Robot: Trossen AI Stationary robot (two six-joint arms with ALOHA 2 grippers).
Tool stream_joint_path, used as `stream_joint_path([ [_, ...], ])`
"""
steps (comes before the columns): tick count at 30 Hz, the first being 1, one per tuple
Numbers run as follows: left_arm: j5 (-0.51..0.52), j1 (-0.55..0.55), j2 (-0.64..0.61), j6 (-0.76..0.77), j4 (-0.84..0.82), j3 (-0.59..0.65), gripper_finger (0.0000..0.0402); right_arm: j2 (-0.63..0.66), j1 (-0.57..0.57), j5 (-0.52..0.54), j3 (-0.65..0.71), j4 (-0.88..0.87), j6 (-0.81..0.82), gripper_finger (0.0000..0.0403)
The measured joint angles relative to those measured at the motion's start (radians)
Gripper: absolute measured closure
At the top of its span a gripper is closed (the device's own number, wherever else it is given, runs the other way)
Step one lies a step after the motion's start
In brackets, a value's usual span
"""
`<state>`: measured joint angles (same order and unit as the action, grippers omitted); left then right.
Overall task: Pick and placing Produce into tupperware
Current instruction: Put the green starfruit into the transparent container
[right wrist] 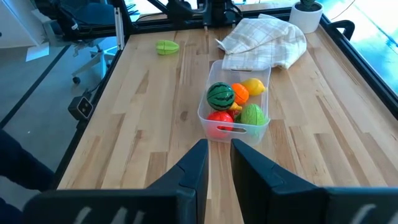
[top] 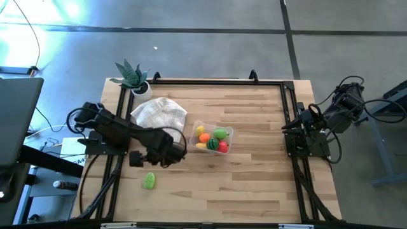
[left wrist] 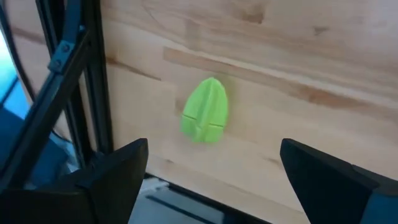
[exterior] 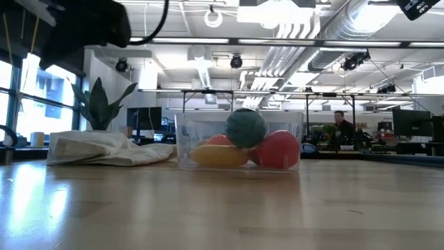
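My left gripper [left wrist: 211, 180] hangs with fingers wide apart over the lime-green fruit [left wrist: 205, 109], which lies alone on the table [top: 254, 184], not touched. The tupperware [top: 229, 135] sits mid-table at two o'clock from that fruit, holding several fruits. My right gripper [right wrist: 216, 163] waits at the table's three o'clock edge, fingers nearly together, empty.

no legible text or labels

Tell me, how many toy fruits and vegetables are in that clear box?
6 show in the tupperware: watermelon, orange, lemon, another yellow one, red one, green one. More may hide beneath.
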<state>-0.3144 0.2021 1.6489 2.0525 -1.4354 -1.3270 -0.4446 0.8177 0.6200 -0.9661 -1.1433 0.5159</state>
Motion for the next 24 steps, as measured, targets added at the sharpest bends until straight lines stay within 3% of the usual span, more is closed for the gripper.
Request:
stream_joint_path([
  [10,0.056,0.078,-0.011,-0.041,0.033,0.078,0.0048,0.0,0.0,0.0,0.0,0.0,0.0,0.0345],
  [24,0.079,0.24,-0.154,-0.031,0.368,0.331,0.0048,0.0,0.0,0.0,0.0,0.0,0.0,0.0345],
])
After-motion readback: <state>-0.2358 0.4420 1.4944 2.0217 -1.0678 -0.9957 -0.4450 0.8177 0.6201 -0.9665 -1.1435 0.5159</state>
